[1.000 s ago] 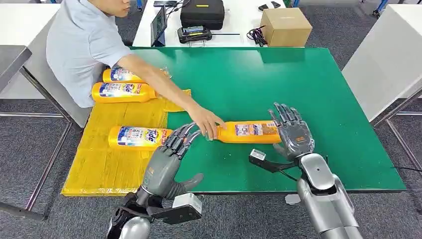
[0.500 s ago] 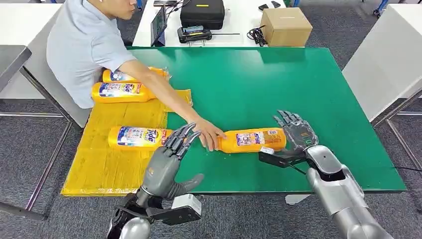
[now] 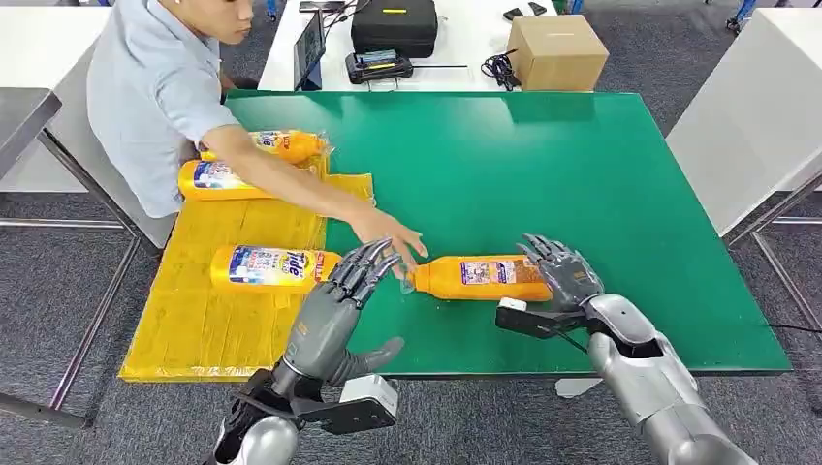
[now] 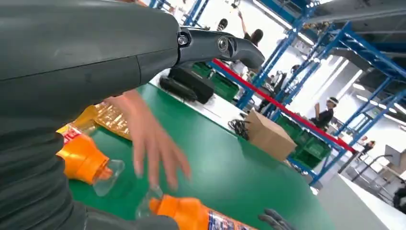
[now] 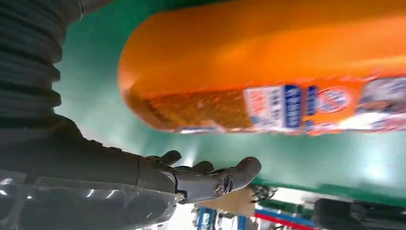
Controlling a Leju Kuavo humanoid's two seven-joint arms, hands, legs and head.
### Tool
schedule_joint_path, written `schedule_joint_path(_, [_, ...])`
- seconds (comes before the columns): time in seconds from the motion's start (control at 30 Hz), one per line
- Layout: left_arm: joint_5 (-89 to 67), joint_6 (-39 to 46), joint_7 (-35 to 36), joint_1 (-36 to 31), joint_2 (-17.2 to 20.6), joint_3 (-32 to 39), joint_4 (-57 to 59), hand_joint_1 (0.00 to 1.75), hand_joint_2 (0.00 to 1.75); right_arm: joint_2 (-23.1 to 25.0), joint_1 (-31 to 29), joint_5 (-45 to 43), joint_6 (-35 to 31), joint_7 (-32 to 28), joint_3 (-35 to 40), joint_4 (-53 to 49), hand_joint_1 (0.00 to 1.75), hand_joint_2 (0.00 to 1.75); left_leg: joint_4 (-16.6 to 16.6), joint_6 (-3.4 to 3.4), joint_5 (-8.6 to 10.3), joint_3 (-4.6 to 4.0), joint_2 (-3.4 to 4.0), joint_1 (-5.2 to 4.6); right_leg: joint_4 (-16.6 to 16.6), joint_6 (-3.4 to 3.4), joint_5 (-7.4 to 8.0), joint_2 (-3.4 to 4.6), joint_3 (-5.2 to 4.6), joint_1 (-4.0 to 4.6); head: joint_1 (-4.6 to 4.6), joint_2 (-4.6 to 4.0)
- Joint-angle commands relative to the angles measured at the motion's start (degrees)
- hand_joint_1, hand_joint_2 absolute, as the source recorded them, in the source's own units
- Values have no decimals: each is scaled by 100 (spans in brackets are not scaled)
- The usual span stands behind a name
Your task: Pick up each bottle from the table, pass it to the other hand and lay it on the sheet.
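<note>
An orange bottle lies on its side on the green table, cap toward the left. My right hand is at its base, fingers spread over that end without closing; the bottle looms close over the open fingers in the right wrist view. My left hand stands open at the table's front edge, fingertips near the cap. A person's hand hovers just above the cap end. Three more bottles lie on the yellow sheet.
The person sits at the table's far left corner, arm stretched across the sheet. Behind the green table stand a cardboard box, a black case and a tablet. A white table flanks the right.
The person's hand has let go of the bottle and lifted back. My right hand has dropped lower against the bottle's base. The left hand has barely moved.
</note>
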Motion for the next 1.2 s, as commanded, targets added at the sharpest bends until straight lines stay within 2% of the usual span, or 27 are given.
schedule_joint_path(0.03, [370, -82, -85, -210, 89, 39, 399, 0, 175, 258, -237, -331, -32, -65, 432, 547, 0, 175, -5, -12, -7, 22, 13, 7, -5, -14, -3, 10, 20, 8, 0, 0])
schedule_joint_path(0.37, [813, -209, -219, -60, 88, 419, 106, 0, 175, 429, -249, -660, 8, -185, 253, 888, 0, 175, -4, -14, -11, 29, 21, 9, -7, -17, -4, 17, 26, 10, 0, 0])
schedule_joint_path(0.53, [843, -206, -300, 137, -11, 665, -133, 0, 175, 344, -157, -681, -150, -145, 145, 1154, 0, 175, -3, -14, -11, 27, 12, 9, -6, -16, -7, 9, 27, 10, 0, 0])
schedule_joint_path(0.67, [852, -231, -344, 245, 5, 702, -123, 0, 175, 255, -204, -516, -354, -30, 33, 1390, 0, 175, 0, -16, -17, 38, 7, 13, -9, -20, -12, 1, 41, 15, 0, 0])
schedule_joint_path(0.73, [880, -256, -410, 231, 7, 703, -73, 0, 175, 341, -294, -527, -382, -52, -91, 1643, 0, 175, -5, -6, -3, 18, 2, 2, -6, -7, -2, 0, 16, 3, 0, 0])
schedule_joint_path(1.07, [879, -255, -409, 222, -4, 698, -71, 0, 175, 379, -297, -519, -392, -53, -79, 1650, 0, 175, -2, -15, -9, 34, 6, 10, -6, -18, -6, 2, 34, 11, 0, 0])
schedule_joint_path(1.2, [909, -280, -462, 137, 0, 660, -2, 0, 175, 517, -511, -242, -516, 30, -19, 2151, 0, 175, -4, -9, -4, 32, 8, 6, -7, -11, -2, 4, 30, 7, 0, 0])
